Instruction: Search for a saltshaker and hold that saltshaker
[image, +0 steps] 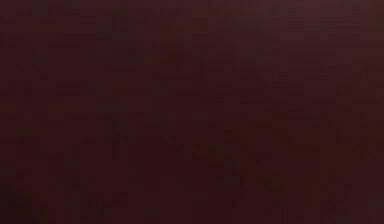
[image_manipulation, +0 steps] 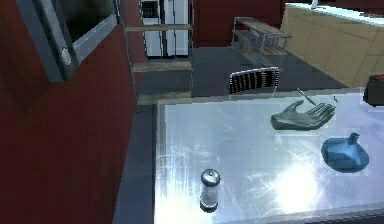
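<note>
Right up close, the forward view faces a dark maroon wall (image: 192, 112), flat and plain. In the arm side view the same deep red wall (image_manipulation: 60, 150) runs down the left, with a shiny metal table (image_manipulation: 260, 130) spread out just beside it.

And there it is: 1 saltshaker (image_manipulation: 210, 188), a small upright cylinder with a silvery cap, standing on the table's near part, towards the table's left edge and well apart from everything else on it. As for the gripper, I cannot tell its state.

Farther out on the table's right sits a blue vessel (image_manipulation: 347, 152) with a narrow neck. Beyond that lies a green hand-shaped sculpture (image_manipulation: 303, 116), fingers spread.

Past the table's far edge, 1 chair (image_manipulation: 253, 80) with a slatted back is tucked in close. Deeper in the room there's a pale fridge (image_manipulation: 165, 28), a small table (image_manipulation: 262, 35) to its right, and a long tan counter (image_manipulation: 335, 40) along the right side. High on the red wall hangs a grey-framed panel (image_manipulation: 75, 30).
</note>
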